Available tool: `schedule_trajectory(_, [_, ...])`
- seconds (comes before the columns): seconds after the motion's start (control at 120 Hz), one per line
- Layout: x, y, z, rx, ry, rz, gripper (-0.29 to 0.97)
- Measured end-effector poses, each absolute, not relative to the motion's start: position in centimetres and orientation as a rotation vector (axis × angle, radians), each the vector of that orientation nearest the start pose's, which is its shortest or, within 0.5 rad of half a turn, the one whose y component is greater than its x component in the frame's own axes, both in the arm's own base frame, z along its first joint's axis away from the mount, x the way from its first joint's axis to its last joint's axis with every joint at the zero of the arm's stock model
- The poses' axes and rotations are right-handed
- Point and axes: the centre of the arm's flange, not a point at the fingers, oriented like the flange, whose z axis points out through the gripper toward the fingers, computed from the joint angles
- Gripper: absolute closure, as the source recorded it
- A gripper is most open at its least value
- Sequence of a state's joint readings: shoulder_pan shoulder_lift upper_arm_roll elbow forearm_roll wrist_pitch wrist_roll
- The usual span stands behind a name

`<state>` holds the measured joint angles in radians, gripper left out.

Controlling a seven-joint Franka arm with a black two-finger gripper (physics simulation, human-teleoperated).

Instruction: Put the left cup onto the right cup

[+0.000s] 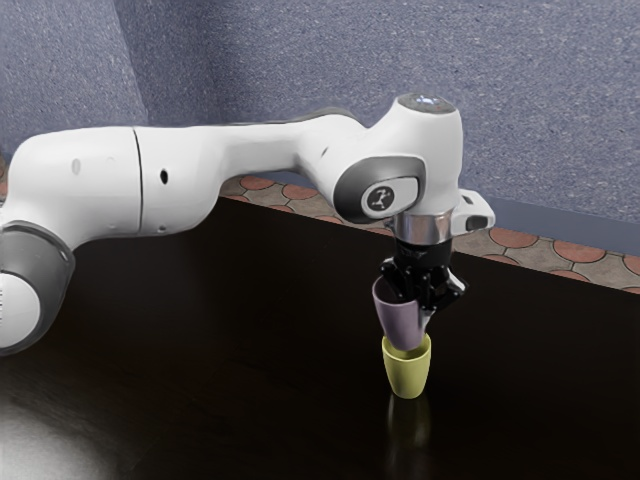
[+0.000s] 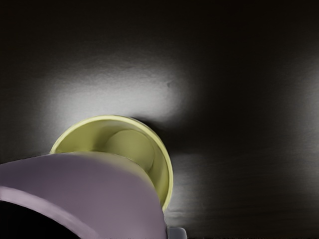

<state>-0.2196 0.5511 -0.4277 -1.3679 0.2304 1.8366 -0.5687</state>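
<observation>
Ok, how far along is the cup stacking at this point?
Done: the purple cup is off the table and above the yellow cup, its base dipping into the yellow cup's mouth. In hand: the gripper grips the purple cup's rim, holding it tilted. Left: settle it into the yellow cup, let go and pull back.

My pincer (image 1: 424,300) is black beneath a silver wrist ring (image 1: 430,228), on my white arm (image 1: 200,170) with its grey joint caps. The smooth pale lilac tapered cup (image 1: 398,318) is plain, and so is the small matte yellow-green cup (image 1: 407,370), inside and out. The glossy bench (image 1: 230,340) is near-black with pale sheen. The floor (image 1: 560,250) shows terracotta scales in pale grout, and the wall (image 1: 300,60) is speckled blue-grey.
</observation>
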Motion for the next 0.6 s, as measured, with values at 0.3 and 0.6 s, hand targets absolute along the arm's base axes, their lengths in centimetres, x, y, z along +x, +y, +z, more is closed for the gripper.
schedule_trajectory(0.3, [60.4, -35.9, 40.6, -3.12, 0.129, 0.051, 0.79])
schedule_trajectory(0.6, [60.6, -35.5, 40.2, -3.118, 0.111, 0.055, 0.78])
